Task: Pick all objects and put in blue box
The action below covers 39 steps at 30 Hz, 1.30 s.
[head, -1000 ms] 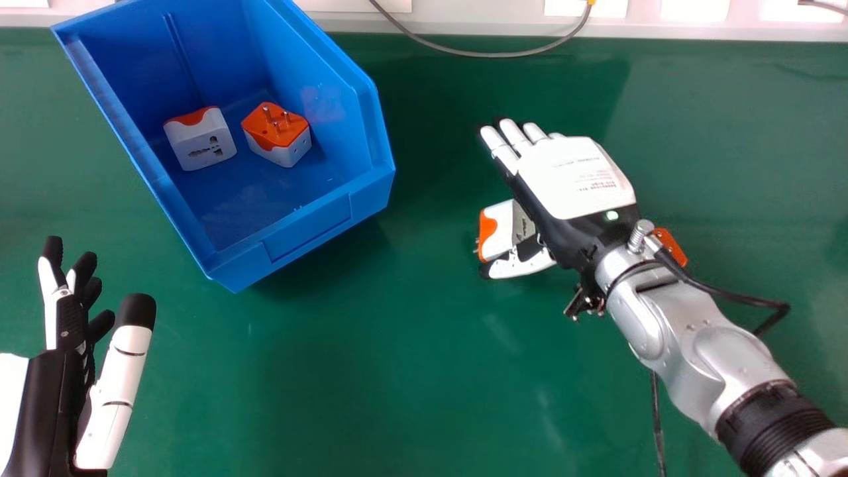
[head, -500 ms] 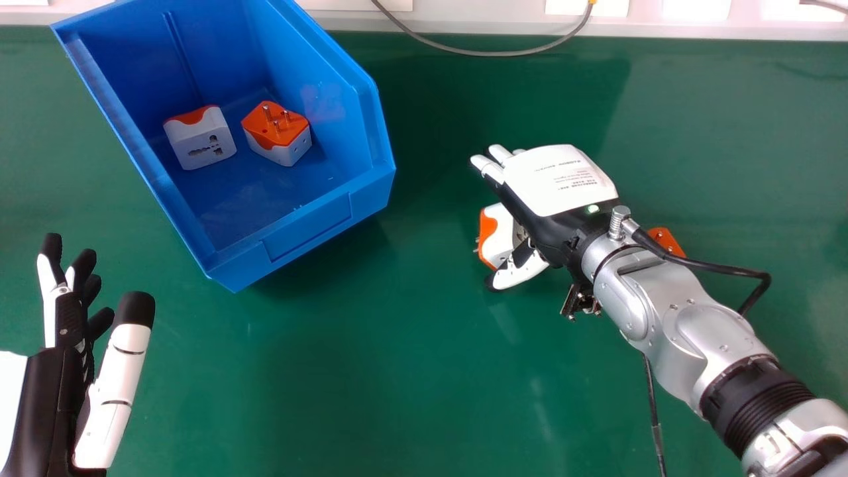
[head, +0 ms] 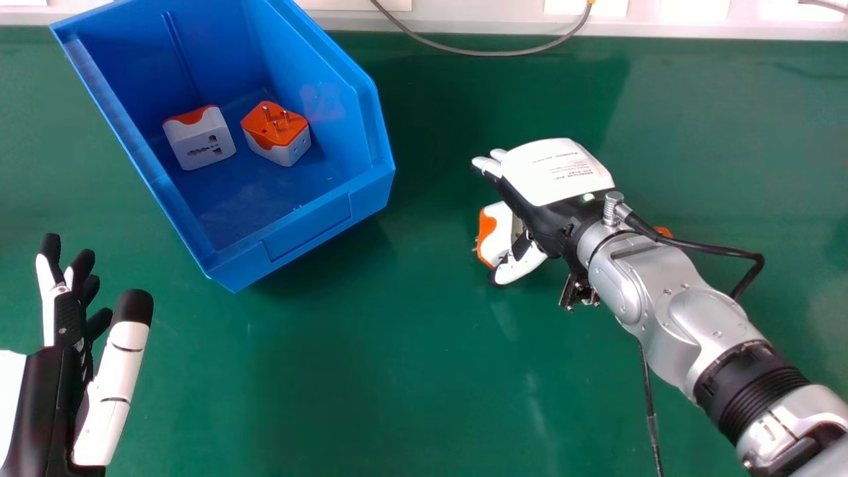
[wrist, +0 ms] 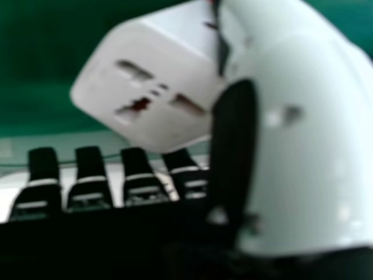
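Nearest, at the head view's lower left, the left hand is spread over the green tabletop, thumb well away from extended fingers and nothing in its grasp. A stretch of tabletop runs from it across to the silver right forearm, which has a black cable looping off it. The right hand sits palm down over the outer adapter, a white and orange plug block on the tabletop; its fingers are loosely extended, its thumb near the block, and I cannot tell whether it touches. The white back of that hand carries rows of small print. Just past the forearm a bit of an orange object peeks out, mostly hidden. Tabletop separates the right hand from the blue box, whose near wall has a rectangular panel. Inside, on its floor, are two more adapters: the left one with its socket face showing, the right one pins up, a gap between them. Farthest, a grey cable droops from the pale border onto the tabletop.
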Motion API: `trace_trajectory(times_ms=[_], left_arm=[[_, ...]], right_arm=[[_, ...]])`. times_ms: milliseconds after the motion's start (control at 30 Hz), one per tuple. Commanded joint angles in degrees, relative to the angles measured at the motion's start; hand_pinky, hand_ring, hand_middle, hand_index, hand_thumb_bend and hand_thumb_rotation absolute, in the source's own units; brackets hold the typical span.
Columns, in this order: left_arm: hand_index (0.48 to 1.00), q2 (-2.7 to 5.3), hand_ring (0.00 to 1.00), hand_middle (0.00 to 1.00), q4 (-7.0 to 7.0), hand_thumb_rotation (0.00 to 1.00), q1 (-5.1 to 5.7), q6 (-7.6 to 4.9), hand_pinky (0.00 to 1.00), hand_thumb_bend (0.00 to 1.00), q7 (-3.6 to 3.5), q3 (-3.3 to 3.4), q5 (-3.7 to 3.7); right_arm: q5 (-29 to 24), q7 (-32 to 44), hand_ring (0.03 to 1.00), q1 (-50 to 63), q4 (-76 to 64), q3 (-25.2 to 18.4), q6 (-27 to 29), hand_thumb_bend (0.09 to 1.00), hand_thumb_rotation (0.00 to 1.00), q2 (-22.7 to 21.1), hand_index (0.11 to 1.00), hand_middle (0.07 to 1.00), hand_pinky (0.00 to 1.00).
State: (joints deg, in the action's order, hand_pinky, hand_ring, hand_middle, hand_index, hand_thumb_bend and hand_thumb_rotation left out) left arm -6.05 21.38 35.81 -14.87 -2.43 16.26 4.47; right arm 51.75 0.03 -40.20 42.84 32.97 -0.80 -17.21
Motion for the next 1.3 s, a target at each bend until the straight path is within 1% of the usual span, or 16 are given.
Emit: trace_trajectory(times_ms=[0,133,267,500,533,567,600,633,667,767,867,967,1100,1267], left_arm=[[1.0,-0.38,0.98,0.99,1.65,0.96,0.18,0.11,0.92,0.65,0.2,0.7,0.01],[1.0,-0.33,0.98,0.99,2.24,0.96,0.26,0.67,0.92,0.64,0.28,0.75,0.18],[1.0,-0.3,0.97,0.99,2.57,0.96,0.39,0.82,0.92,0.65,0.33,0.79,0.37],[1.0,-0.25,0.97,0.99,3.43,0.96,0.81,1.49,0.92,0.66,0.18,0.97,0.38],[1.0,-0.24,0.97,0.99,3.64,0.96,0.91,1.61,0.92,0.66,0.16,0.97,0.4],[1.0,-0.22,0.97,0.99,3.84,0.96,1.0,1.74,0.92,0.66,0.15,0.98,0.38],[1.0,-0.21,0.97,0.99,3.97,0.96,1.07,1.82,0.92,0.66,0.14,0.98,0.37],[1.0,-0.2,0.97,0.99,4.11,0.96,1.17,1.87,0.92,0.66,0.14,0.98,0.36],[1.0,-0.19,0.97,0.99,4.17,0.96,1.23,1.89,0.92,0.66,0.14,0.98,0.35],[1.0,-0.22,0.97,0.99,4.38,0.96,1.46,1.97,0.92,0.66,0.13,1.03,0.37],[1.0,-0.2,0.97,0.99,4.54,0.96,1.64,1.99,0.92,0.66,0.17,1.05,0.37],[1.0,-0.16,0.97,0.99,4.75,0.96,1.79,2.05,0.91,0.67,0.17,1.07,0.38],[1.0,-0.16,0.97,0.99,5.08,0.95,2.15,2.15,0.91,0.68,0.04,1.21,0.11],[1.0,-0.05,0.97,0.99,6.06,0.95,2.66,2.71,0.91,0.69,0.02,1.1,0.19]], right_arm=[[-0.2,-0.2,0.902,-2.3,0.0,0.1,0.1,0.552,0.24,0.0,0.898,0.929,0.83],[-0.1,0.3,0.898,-2.6,0.9,0.7,0.1,0.542,0.23,0.0,0.892,0.921,0.83],[-0.7,0.8,0.898,-3.3,2.3,0.7,0.0,0.534,0.23,0.6,0.89,0.921,0.82],[-1.6,0.3,0.877,-3.7,2.0,0.1,0.3,0.528,0.21,0.7,0.864,0.894,0.81],[-2.0,-0.5,0.86,-3.6,2.2,-0.4,0.3,0.525,0.19,1.0,0.839,0.873,0.79],[-2.7,-2.0,0.818,-3.3,2.3,-0.9,0.5,0.52,0.18,1.4,0.768,0.824,0.76],[-3.1,-3.0,0.818,-3.1,2.3,-1.2,0.6,0.52,0.18,1.6,0.768,0.824,0.76],[-3.4,-4.0,0.681,-2.8,2.2,-1.4,0.8,0.517,0.12,1.8,0.663,0.699,0.62],[-3.7,-4.6,0.576,-2.5,2.1,-1.5,0.8,0.514,0.07,1.9,0.609,0.602,0.51],[-4.2,-7.0,0.479,-1.9,1.8,-1.7,2.0,0.51,0.04,1.8,0.575,0.522,0.39],[-4.5,-8.6,0.449,-2.1,2.6,-1.4,4.2,0.511,0.02,1.3,0.544,0.516,0.36],[-4.8,-9.2,0.432,-2.3,3.3,-1.5,5.6,0.51,0.01,1.2,0.502,0.526,0.37],[-5.0,-9.1,0.418,-2.6,3.8,-1.6,5.7,0.509,0.0,1.4,0.499,0.527,0.37],[-5.1,-9.1,0.413,-2.3,3.3,-1.8,6.2,0.508,0.0,1.4,0.499,0.53,0.36]])
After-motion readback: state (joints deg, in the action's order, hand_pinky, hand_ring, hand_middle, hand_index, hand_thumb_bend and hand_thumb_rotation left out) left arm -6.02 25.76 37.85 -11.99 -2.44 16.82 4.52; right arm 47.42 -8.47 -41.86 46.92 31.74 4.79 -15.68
